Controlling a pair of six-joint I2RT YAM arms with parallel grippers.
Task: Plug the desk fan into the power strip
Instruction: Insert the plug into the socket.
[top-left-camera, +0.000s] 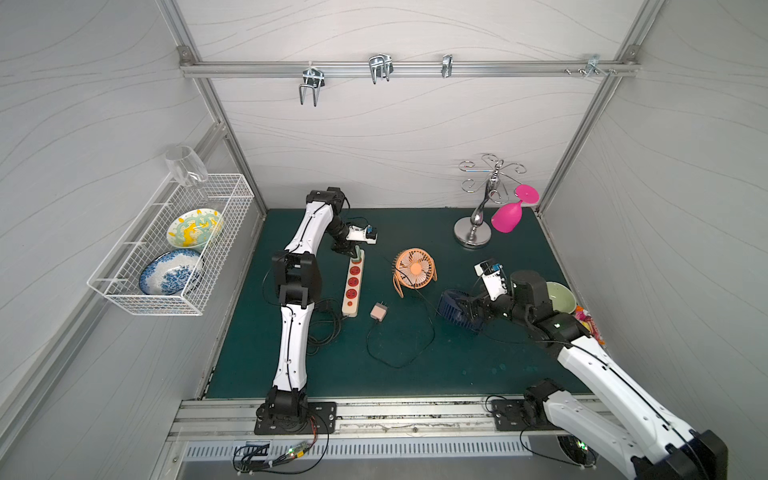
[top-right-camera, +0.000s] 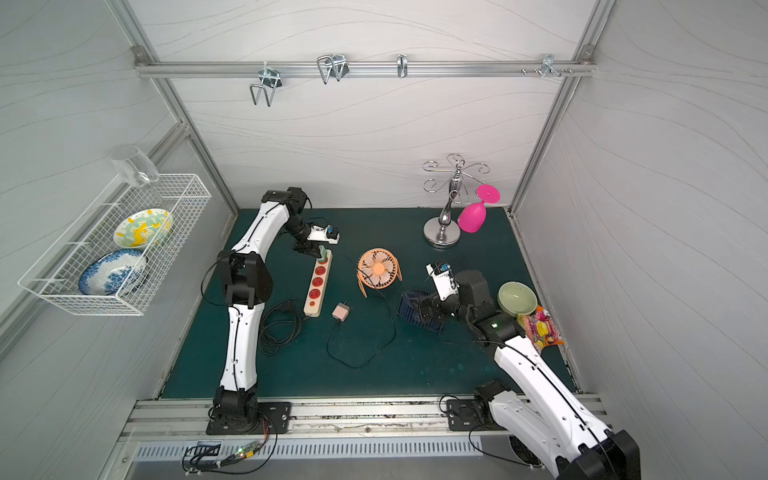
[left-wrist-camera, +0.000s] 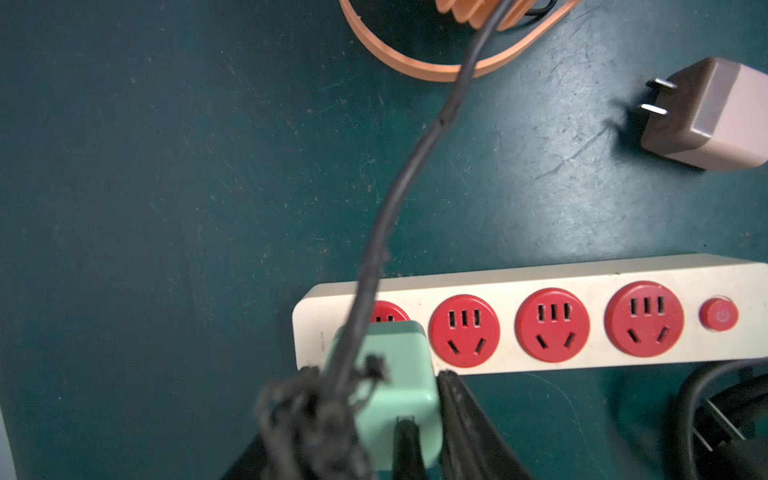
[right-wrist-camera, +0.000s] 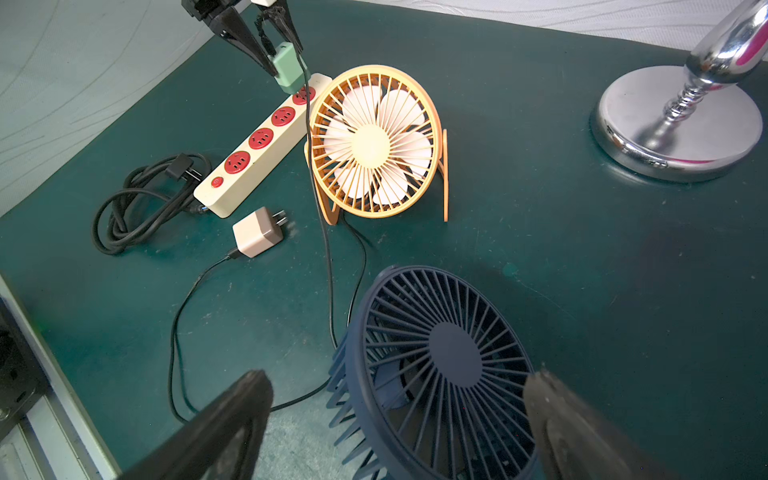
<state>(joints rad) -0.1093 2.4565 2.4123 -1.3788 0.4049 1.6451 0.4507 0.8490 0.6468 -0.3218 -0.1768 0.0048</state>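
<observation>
The wire basket (top-left-camera: 124, 291) holds two patterned plates. The left tool (right-wrist-camera: 276, 62) clenches the green plug (right-wrist-camera: 289, 68) over the power strip's (right-wrist-camera: 253, 158) end socket on the desk (top-left-camera: 457, 374); the right tool (right-wrist-camera: 399, 419) gapes around the blue fan (right-wrist-camera: 440, 365).

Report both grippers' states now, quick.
Left gripper: shut on the green plug, at the power strip's end socket.
Right gripper: open, jaws either side of the blue fan, holding nothing.

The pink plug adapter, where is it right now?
In both top views the pink plug adapter lies loose on the green mat, between the power strip and the orange fan.
</observation>
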